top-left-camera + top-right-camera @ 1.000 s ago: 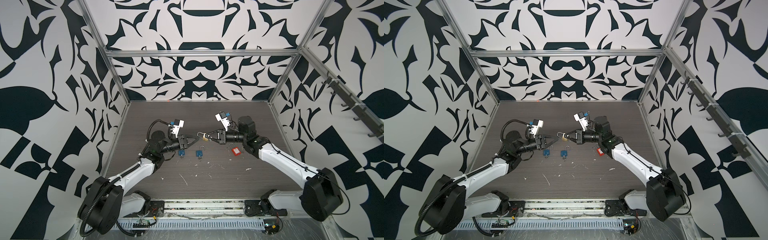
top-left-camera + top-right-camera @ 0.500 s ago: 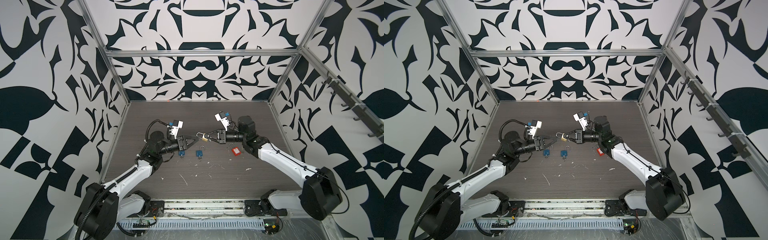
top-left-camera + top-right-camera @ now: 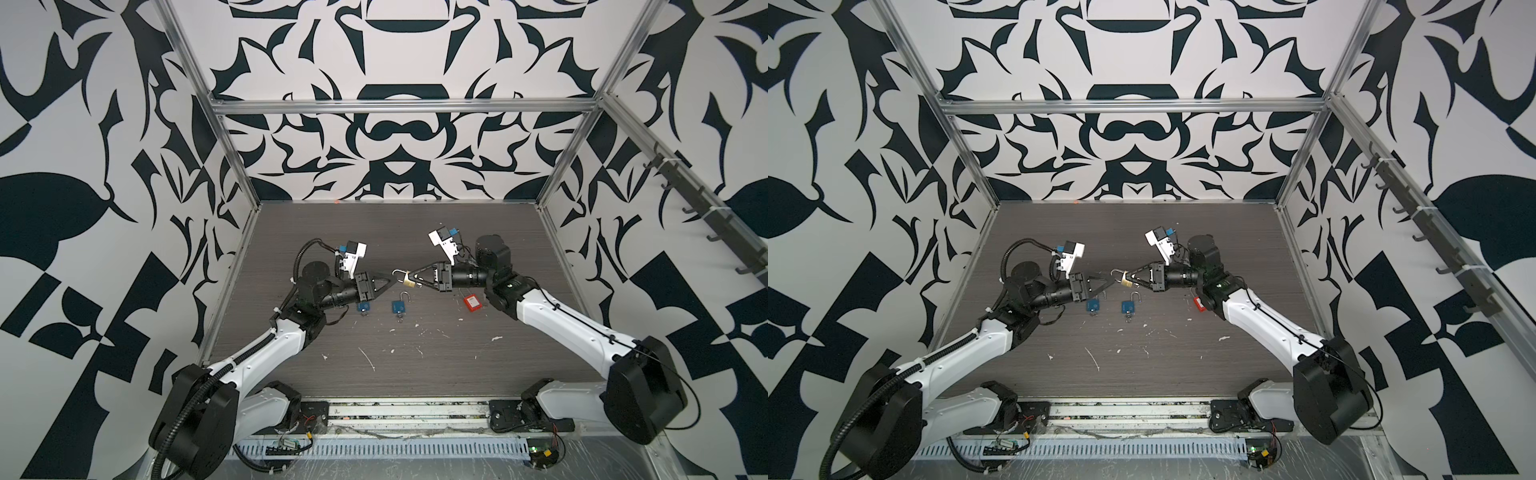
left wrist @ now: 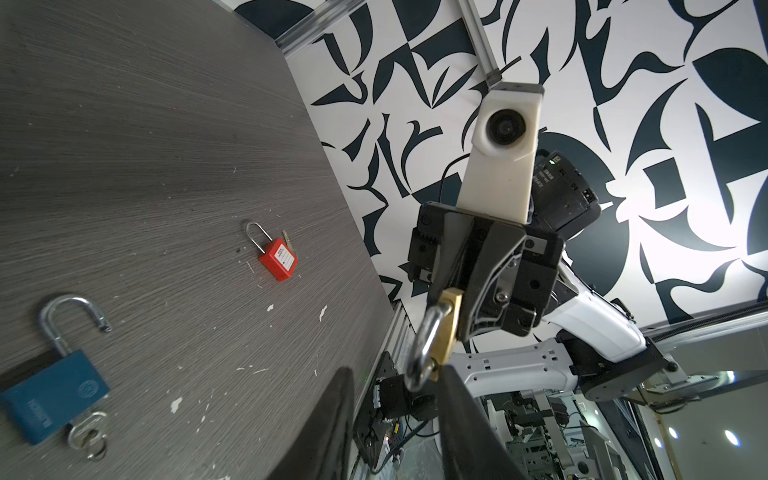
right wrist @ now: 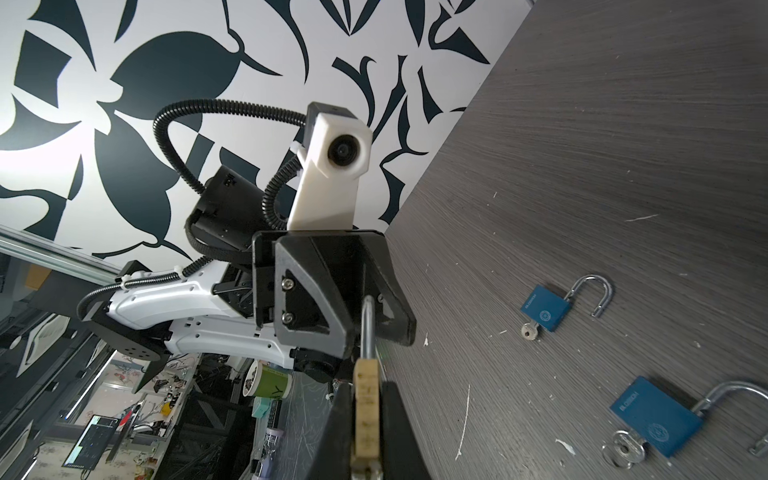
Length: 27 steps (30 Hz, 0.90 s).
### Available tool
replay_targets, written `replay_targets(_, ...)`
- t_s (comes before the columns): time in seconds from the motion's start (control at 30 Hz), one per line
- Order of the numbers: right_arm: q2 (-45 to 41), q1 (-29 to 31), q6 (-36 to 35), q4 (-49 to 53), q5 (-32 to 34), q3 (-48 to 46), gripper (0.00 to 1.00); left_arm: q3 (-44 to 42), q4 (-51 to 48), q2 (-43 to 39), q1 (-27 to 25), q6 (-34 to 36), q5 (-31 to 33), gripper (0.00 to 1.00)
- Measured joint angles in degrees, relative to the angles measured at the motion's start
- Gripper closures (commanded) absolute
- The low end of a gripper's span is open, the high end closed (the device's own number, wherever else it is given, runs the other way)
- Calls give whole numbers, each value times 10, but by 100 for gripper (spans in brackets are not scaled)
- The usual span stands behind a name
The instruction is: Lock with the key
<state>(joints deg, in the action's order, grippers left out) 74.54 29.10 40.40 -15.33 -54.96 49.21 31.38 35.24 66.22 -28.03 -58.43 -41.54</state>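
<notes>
Right fingers clamp the brass padlock, holding it midair over the counter so the half-open left fingers can straddle its shackle, gripping nothing yet, I reckon.

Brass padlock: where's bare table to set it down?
Free: table strip by the back wall, and the near half toward the front rail. Crowded: middle row, with left blue padlock, right blue padlock, red padlock.

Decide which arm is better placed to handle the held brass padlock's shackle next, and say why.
Left. The right gripper is shut on the brass padlock, holding it up, so it is occupied. The left gripper carries nothing, and its jaws stand apart either side of the shackle.
</notes>
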Motion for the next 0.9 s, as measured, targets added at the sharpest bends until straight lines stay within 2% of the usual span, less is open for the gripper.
replay_targets(0.23,1,3,0,1,-2,-1,100,0,1,9,0,0,0,70)
replay_targets(0.6,26,4,-1,3,-10,-1,100,0,9,9,0,-2,-1,73)
replay_targets(0.83,29,4,-1,3,-14,-1,100,0,9,10,0,-7,-1,80)
replay_targets(0.9,29,4,-1,3,-15,-1,100,0,9,12,0,-7,0,85)
